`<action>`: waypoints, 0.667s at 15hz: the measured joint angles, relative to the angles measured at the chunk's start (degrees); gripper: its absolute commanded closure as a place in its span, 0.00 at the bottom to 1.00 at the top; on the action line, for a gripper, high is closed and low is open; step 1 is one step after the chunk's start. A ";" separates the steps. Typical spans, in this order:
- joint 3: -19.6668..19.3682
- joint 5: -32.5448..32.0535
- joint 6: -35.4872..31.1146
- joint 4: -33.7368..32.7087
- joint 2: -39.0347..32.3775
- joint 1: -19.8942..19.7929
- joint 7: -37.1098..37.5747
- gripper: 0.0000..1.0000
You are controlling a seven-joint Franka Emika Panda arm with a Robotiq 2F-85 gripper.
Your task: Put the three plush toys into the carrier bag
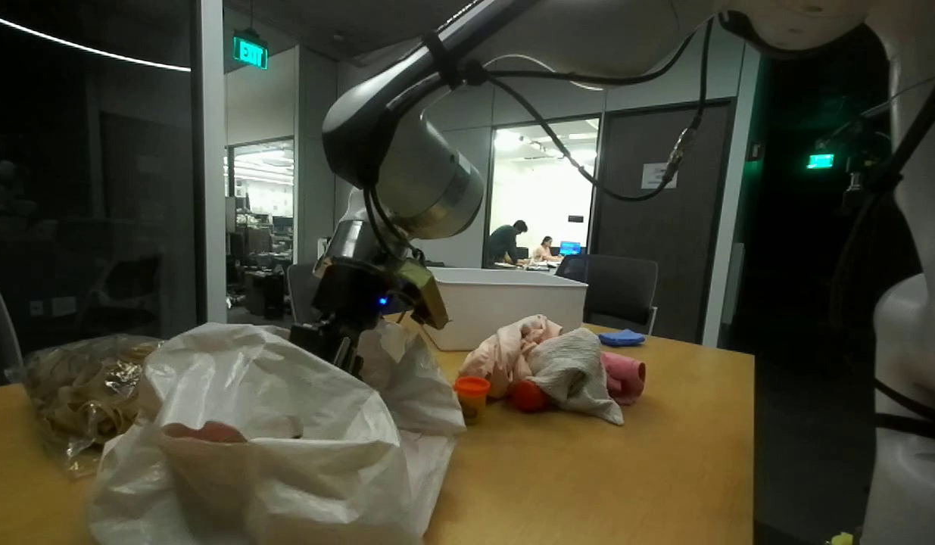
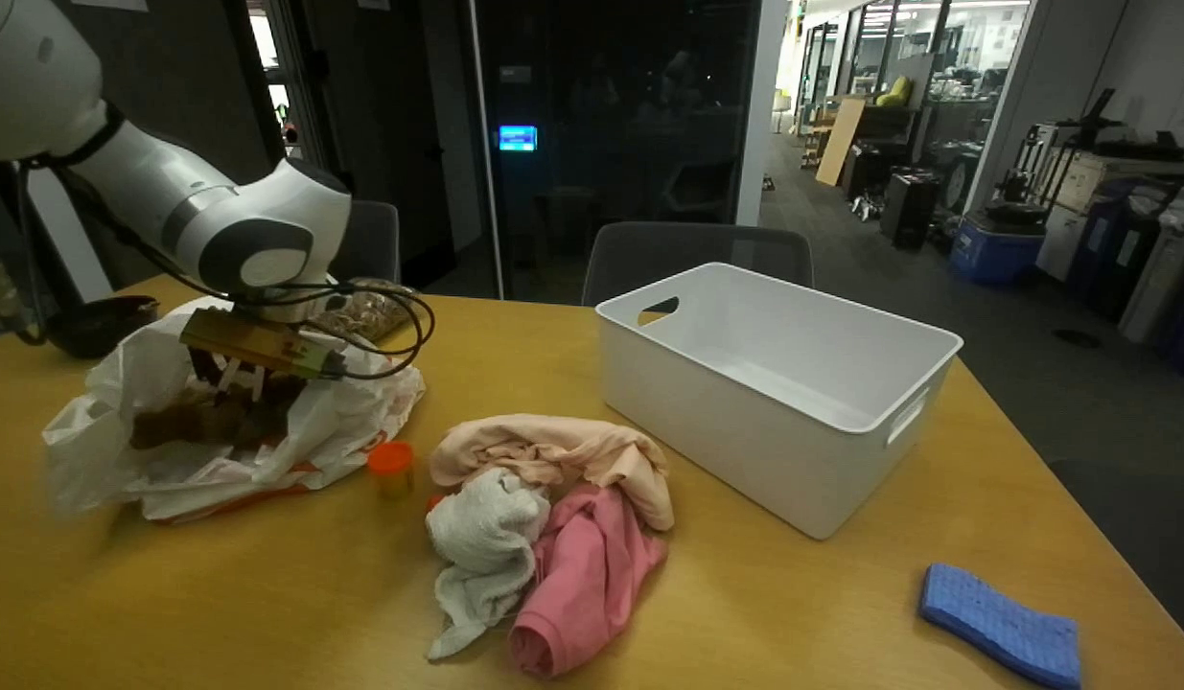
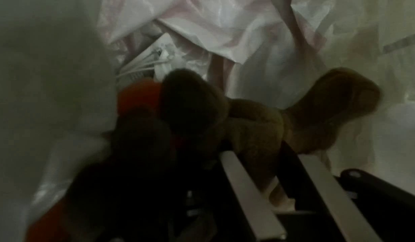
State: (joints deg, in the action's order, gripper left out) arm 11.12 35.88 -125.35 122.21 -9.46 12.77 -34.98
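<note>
The white carrier bag (image 1: 285, 477) stands on the table with its mouth spread wide, and its far side (image 2: 361, 407) shows in an exterior view. My gripper (image 3: 262, 153) reaches down inside it. A tan-brown plush toy (image 3: 256, 131) lies between the two fingers (image 3: 249, 195), its body filling the gap near the tips. Whether the fingers press on it or stand loose around it, I cannot tell. An orange plush toy (image 3: 140, 92) and dark brown shapes lie to the left, deep in shadow, so separate toys are hard to make out. Brown plush (image 2: 208, 422) also shows in an exterior view.
A white bin (image 2: 716, 412) stands apart from the bag. Nearer are an orange-lidded jar (image 2: 390, 460), peach cloth (image 2: 553, 446), grey cloth (image 2: 486, 537) and pink cloth (image 2: 592, 575). A clear plastic bundle (image 1: 81, 401) sits beside the bag; a blue sponge (image 2: 999, 623) lies farther away.
</note>
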 measured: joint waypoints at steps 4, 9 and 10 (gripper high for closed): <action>0.03 -0.55 -0.20 -0.42 2.48 -0.85 1.42 0.02; 0.02 -8.33 -5.33 2.06 10.70 -1.19 8.62 0.00; 0.04 -10.63 -6.62 3.07 12.71 -1.15 10.12 0.00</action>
State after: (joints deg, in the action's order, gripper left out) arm 11.16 25.24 -131.97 125.28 3.25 11.62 -24.86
